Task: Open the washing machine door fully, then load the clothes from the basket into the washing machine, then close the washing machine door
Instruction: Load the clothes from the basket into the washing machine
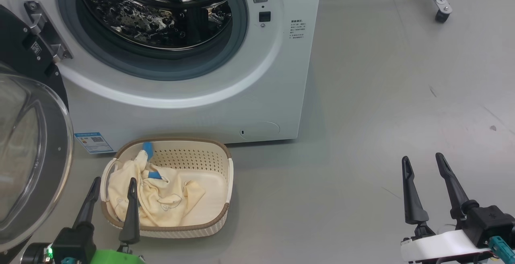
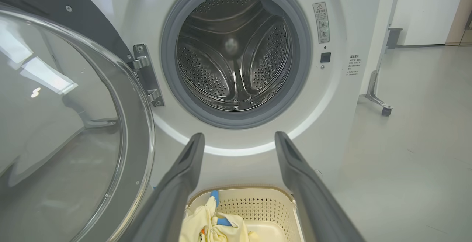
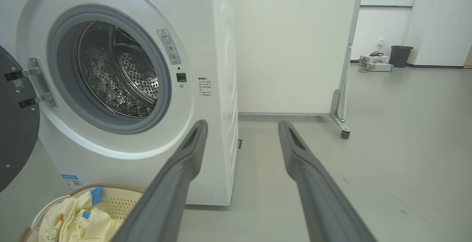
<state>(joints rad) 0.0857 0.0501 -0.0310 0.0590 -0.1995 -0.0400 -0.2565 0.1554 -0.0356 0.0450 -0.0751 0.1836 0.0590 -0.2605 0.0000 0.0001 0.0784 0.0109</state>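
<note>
The door (image 1: pixel 32 155) stands open on my left, and I see the clothes (image 1: pixel 161 195) in the basket (image 1: pixel 217 215) before the washing machine (image 1: pixel 193 111). My left gripper (image 1: pixel 114 180), near the basket, and right gripper (image 1: pixel 422 157) are both spread, empty.

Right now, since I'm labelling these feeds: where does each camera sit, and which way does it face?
Head: up high, looking down at washing machine and basket; left tool and right tool at the bottom.
Left wrist: low, squarely facing the drum; own fingers.
Right wrist: low, facing the machine obliquely; own fingers.
Shared: drum and clothes in all.
</note>
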